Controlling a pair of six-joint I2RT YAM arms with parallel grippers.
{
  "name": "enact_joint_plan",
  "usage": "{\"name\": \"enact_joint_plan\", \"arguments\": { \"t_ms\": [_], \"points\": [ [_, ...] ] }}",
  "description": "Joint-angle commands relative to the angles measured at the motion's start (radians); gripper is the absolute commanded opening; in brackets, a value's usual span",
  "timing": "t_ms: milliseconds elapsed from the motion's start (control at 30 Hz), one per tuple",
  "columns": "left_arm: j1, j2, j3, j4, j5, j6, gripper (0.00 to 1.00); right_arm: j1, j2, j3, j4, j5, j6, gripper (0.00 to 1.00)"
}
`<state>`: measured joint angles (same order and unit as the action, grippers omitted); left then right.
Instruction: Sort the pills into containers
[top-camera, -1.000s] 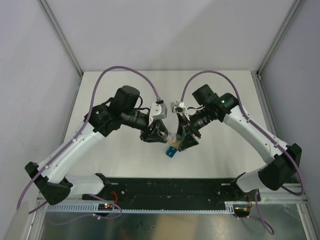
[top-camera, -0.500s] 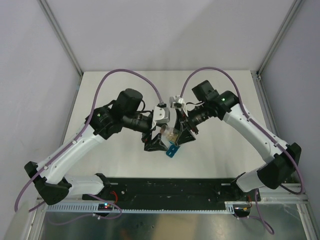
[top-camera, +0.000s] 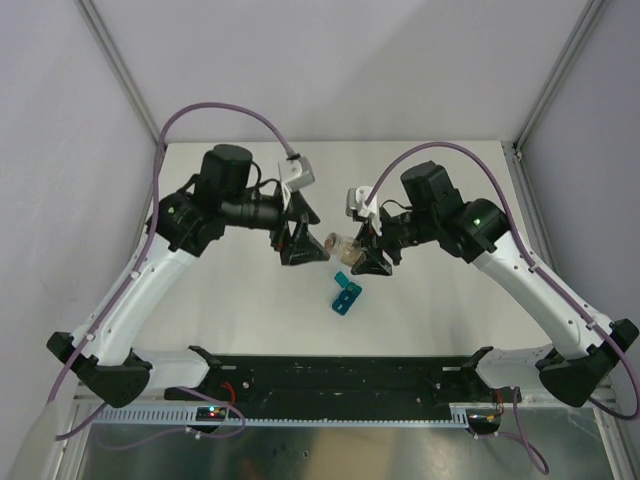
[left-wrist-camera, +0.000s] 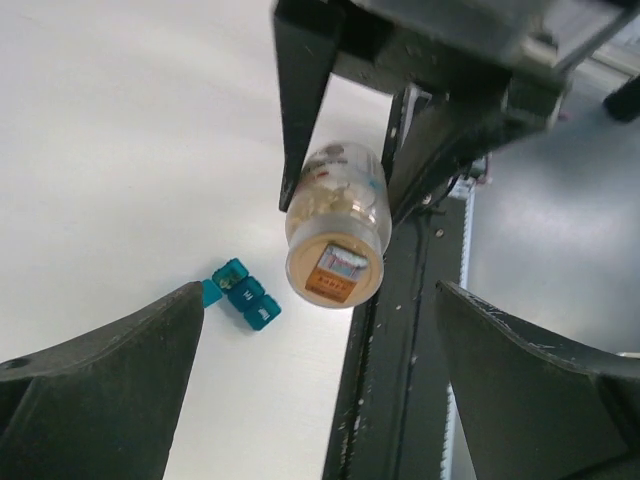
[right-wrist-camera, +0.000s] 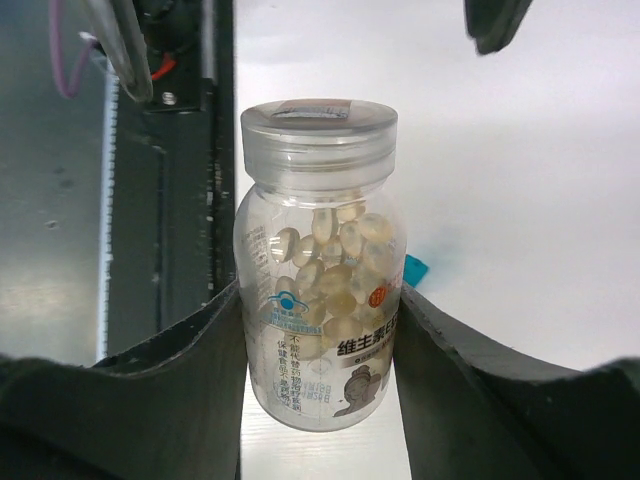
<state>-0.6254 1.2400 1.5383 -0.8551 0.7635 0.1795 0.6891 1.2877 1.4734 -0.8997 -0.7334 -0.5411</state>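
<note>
— Right claw (right-wrist-camera: 318, 292), what did it have?

— It was clenched on a clear round plastic bottle (left-wrist-camera: 335, 225), one finger pressed to each side. The screw lid was on, and pale oval pills (right-wrist-camera: 330, 262) filled roughly the middle of it.

— Where was that in the overhead view?

— At centre frame, held off the white table (top-camera: 240, 310). The bottle lay sideways with its lid end pointing left, towards the other arm.

— And the left claw (top-camera: 300, 246)?

— Released, jaws spread wide with nothing between them. It sat just left of the bottle, facing the lid but not touching it.

— Where was the teal-blue plastic strip of three joined square compartments (top-camera: 345, 296)?

— Flat on the table, just below the bottle in the overhead frame and apart from both claws. In the left wrist view it lay at the lower left, set on a diagonal.

— Were its lids up?

— One flap seemed to stick out near one end. The rest I could not tell.
</note>
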Motion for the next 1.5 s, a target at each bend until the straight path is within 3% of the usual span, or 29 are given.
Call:
{"name": "enact_joint_plan", "arguments": {
  "t_ms": [0, 367, 600, 800, 1000, 1133, 1300, 1467],
  "points": [
    [0.050, 0.057, 0.092, 0.010, 0.107, -0.179, 0.98, 0.040, -0.029, -0.001, 0.101, 0.223, 0.023, 0.00],
    [0.056, 0.144, 0.118, 0.010, 0.121, -0.252, 0.77, 0.067, -0.019, 0.007, 0.127, 0.304, 0.038, 0.00],
    [0.056, 0.165, 0.126, 0.011, 0.129, -0.225, 0.57, 0.069, -0.012, 0.001, 0.118, 0.295, 0.036, 0.00],
    [0.054, 0.167, 0.112, 0.010, 0.154, -0.189, 0.34, 0.066, 0.000, 0.004, 0.112, 0.263, 0.038, 0.00],
    [0.027, 0.128, 0.042, 0.010, 0.184, -0.061, 0.15, 0.029, 0.024, 0.036, 0.077, 0.136, 0.046, 0.00],
    [-0.020, 0.073, -0.022, 0.010, 0.187, 0.057, 0.03, -0.028, 0.046, 0.062, 0.030, -0.039, 0.033, 0.00],
    [-0.115, -0.003, -0.093, 0.010, 0.155, 0.207, 0.01, -0.096, 0.081, 0.089, -0.055, -0.267, -0.006, 0.00],
    [-0.198, -0.033, -0.134, 0.010, 0.116, 0.292, 0.17, -0.123, 0.135, 0.124, -0.171, -0.404, -0.072, 0.00]
  ]
}}
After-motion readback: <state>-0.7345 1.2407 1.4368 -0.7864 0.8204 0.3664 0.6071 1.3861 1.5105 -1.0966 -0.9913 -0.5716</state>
